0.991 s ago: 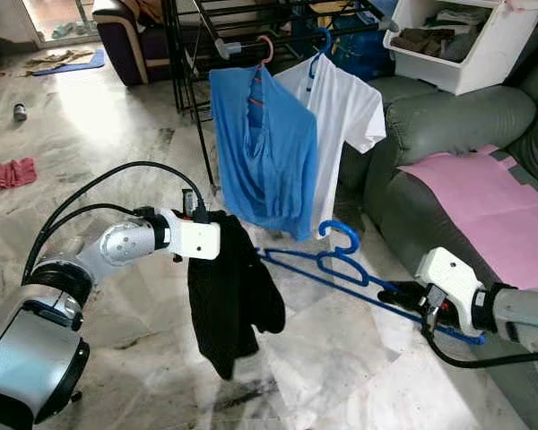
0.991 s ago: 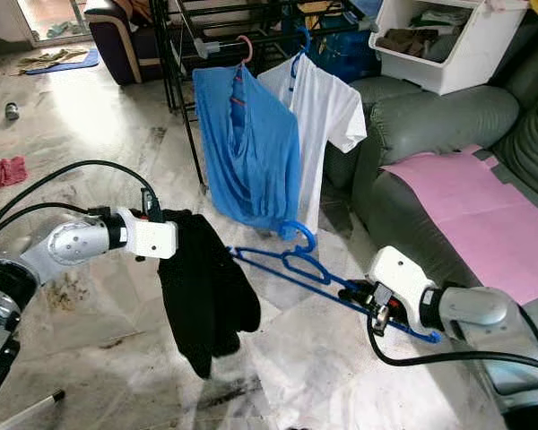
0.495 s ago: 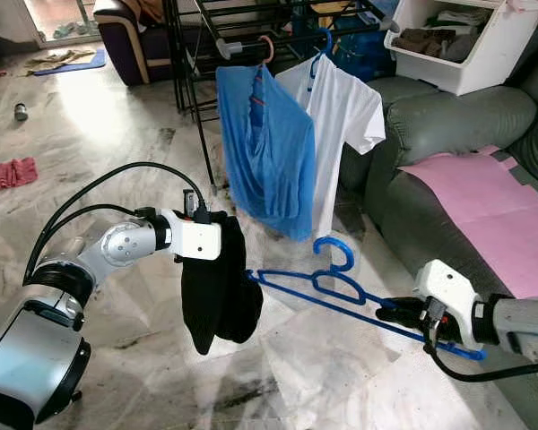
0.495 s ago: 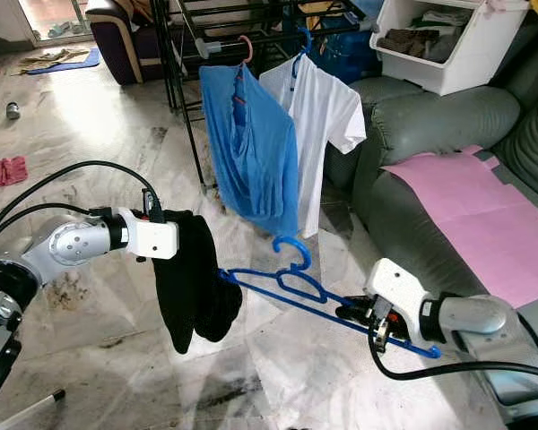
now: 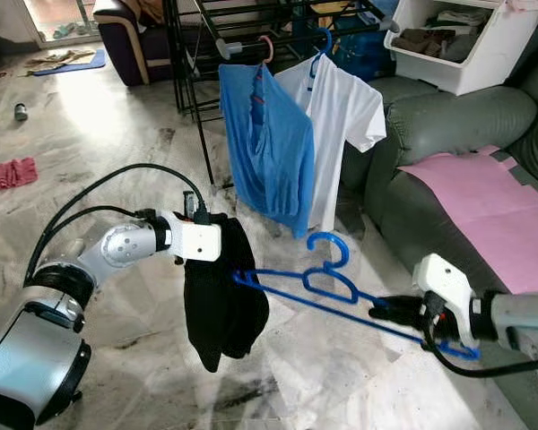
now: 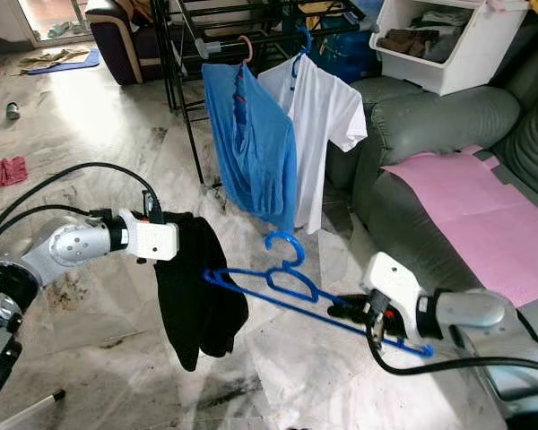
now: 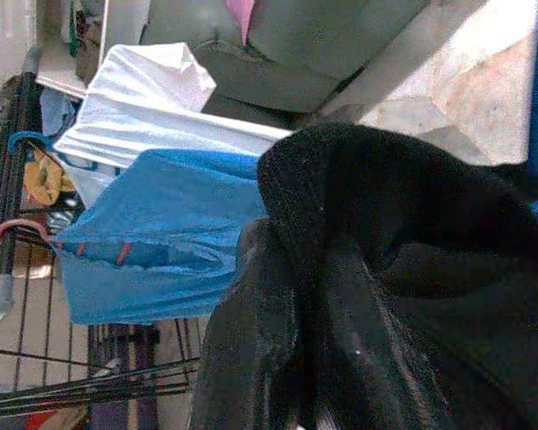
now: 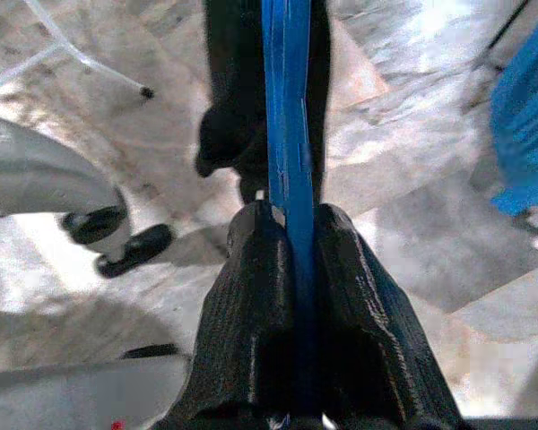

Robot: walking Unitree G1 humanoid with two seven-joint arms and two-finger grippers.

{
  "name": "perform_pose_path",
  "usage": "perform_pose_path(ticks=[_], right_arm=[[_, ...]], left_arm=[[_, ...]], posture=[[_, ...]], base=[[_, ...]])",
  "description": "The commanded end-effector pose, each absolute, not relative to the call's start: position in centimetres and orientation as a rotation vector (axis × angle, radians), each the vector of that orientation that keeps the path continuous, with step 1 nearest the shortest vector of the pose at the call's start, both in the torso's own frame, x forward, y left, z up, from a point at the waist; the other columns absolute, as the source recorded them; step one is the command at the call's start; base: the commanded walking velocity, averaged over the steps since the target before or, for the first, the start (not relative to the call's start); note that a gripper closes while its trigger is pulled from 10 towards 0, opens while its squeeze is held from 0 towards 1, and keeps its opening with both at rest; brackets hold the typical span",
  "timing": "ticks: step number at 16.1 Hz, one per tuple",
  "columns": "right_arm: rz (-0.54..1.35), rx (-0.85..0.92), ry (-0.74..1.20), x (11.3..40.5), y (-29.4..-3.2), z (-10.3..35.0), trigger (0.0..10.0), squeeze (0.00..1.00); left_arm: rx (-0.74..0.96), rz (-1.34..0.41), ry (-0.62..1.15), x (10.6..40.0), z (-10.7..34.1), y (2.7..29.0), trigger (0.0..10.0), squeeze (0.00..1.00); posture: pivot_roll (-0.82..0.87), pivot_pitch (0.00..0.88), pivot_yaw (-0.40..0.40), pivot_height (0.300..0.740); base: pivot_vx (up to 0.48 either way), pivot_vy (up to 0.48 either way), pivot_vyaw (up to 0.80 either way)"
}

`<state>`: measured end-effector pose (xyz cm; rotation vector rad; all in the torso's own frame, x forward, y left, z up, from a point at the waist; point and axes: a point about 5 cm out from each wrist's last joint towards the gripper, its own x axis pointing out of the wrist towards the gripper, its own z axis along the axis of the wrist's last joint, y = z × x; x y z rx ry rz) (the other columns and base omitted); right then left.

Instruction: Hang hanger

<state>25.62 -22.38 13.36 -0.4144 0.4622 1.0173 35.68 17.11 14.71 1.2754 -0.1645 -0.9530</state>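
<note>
Blue hanger (image 5: 323, 285) clamped in right tool (image 8: 287, 235); left tool (image 5: 217, 240) buried in black garment (image 5: 220, 300), grip unreadable.

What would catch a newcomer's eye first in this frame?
The blue hanger stretched across mid-frame, pinched in the right end effector, its far tip in front of the black garment that dangles from the left end effector. Behind them, a blue shirt and a white T-shirt hang side by side on the black rack beside the grey sofa.
</note>
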Motion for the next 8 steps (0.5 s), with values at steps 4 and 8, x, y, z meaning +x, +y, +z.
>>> perform_pose_path(ticks=[4, 8], right_arm=[[0.977, -0.487, 0.450, 26.2, -22.2, 12.6, 10.0, 0.00], [0.932, -0.471, 0.452, 26.6, -22.7, 11.8, 10.0, 0.00]], left_arm=[[1.204, -0.951, -0.214, 35.4, 14.9, 16.7, 10.0, 0.00], [1.143, -0.938, -0.269, 35.3, 15.7, 16.5, 10.0, 0.00]], posture=[[0.00, 0.051, -0.010, 0.740], [0.00, 0.052, -0.009, 0.740]], base=[[0.000, 0.000, 0.00], [0.000, 0.000, 0.00]])
